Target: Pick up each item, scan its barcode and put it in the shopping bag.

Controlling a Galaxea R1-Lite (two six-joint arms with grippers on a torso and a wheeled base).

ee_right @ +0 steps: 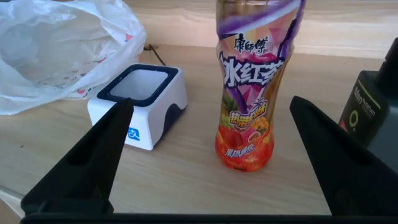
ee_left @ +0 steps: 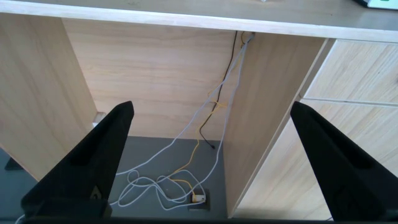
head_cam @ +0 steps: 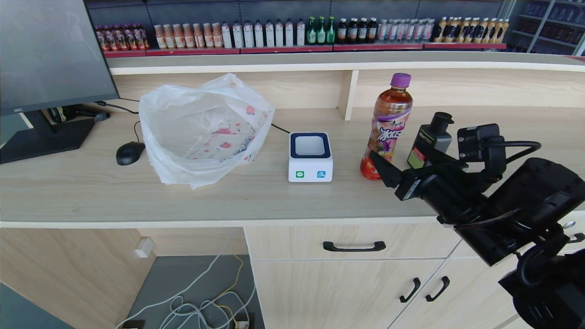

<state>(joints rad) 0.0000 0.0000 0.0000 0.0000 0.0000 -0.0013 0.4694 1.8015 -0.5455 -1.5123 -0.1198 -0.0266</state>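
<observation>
Left claw (ee_left: 212, 107) wide open, empty, well below the scanner (head_cam: 310, 156) | right claw (ee_right: 210, 106) wide open, empty, right of scanner, just short of drink bottle (head_cam: 387, 128) | dark bottle (head_cam: 429, 141) beside it, farther right | bag (head_cam: 201, 132) left of scanner looks empty: both items left to scan and bag

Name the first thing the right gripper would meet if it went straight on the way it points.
Most likely the tea bottle, standing centred before the open right gripper; the gap between them is hard to judge.
</observation>
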